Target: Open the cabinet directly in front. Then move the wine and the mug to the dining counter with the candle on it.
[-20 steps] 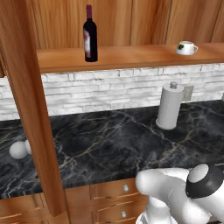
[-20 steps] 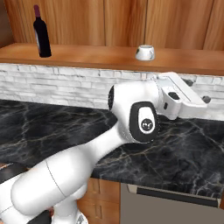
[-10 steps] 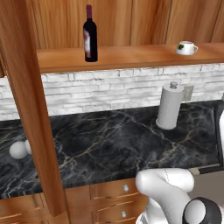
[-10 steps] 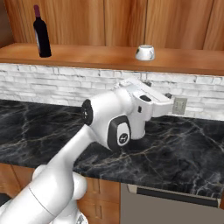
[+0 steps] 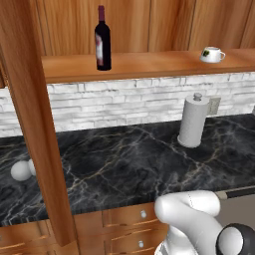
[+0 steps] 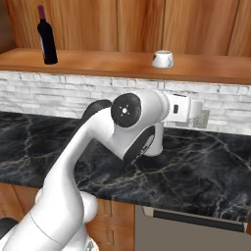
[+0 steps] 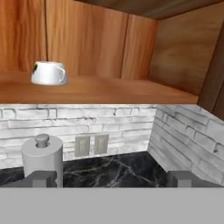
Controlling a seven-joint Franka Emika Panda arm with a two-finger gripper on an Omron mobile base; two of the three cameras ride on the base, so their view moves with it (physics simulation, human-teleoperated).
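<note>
The cabinet [image 5: 149, 64] stands open; its door edge [image 5: 35, 124] rises at the left. On its wooden shelf the wine [image 5: 102, 40] [image 6: 47, 37] stands upright at the left. The white mug [image 5: 211, 54] [image 6: 162, 59] [image 7: 49, 72] sits far to the right of the wine. My gripper [image 7: 112, 179] is open with nothing between its fingertips [image 7: 43, 178]. It hangs over the black counter, below shelf level, facing the brick wall, with the mug up and to the left in the hand view. My hand [image 6: 188, 109] sits below and right of the mug. The dining counter and candle are out of view.
A paper towel roll [image 5: 193, 122] [image 7: 42, 155] stands on the black marble counter [image 5: 124, 164] against the white brick wall. Two wall outlets [image 7: 92, 144] sit beside it. A white rounded object [image 5: 21, 171] lies at the counter's left. A side brick wall [image 7: 188, 135] closes the right.
My arm has folded and swung, with the elbow sinking lower in the left base view and the hand dropping slightly toward the wall. The wine and mug have not moved.
</note>
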